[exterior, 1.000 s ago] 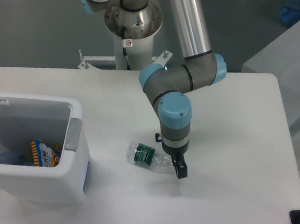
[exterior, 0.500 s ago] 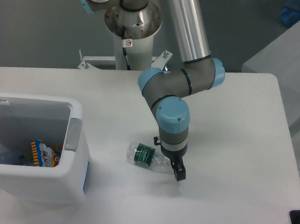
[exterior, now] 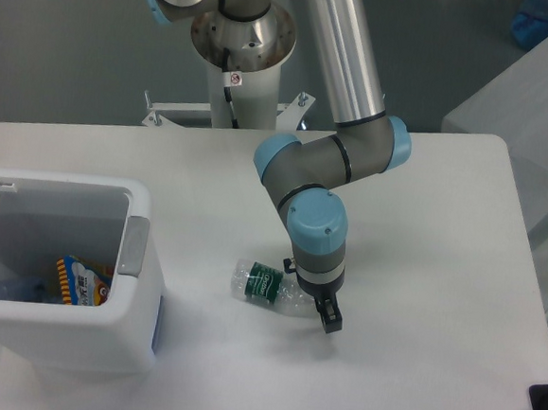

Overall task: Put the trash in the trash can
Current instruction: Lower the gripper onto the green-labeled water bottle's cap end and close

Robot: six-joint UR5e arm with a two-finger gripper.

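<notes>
Bottle, crushed and clear with a green label, lies on its side on the white table, a little right of the bin and near the middle of the tabletop. The arm comes down from the far side, bends at a blue-capped joint, and points its hand straight down at the bottle's right end. One dark finger shows just beside the bottle, low to the table; the other shows at the wrist's left, on the far side of the bottle, so the hand stands wide open and has hold of nothing. The bin is white and boxy, standing at the near left corner of the table with a grey tab on its right rim. Inside it, at the bottom, lies the packet, blue with a yellow-and-orange printed face, resting against the bin's near wall. The arm's grey base column rises beyond the far edge of the table.
</notes>
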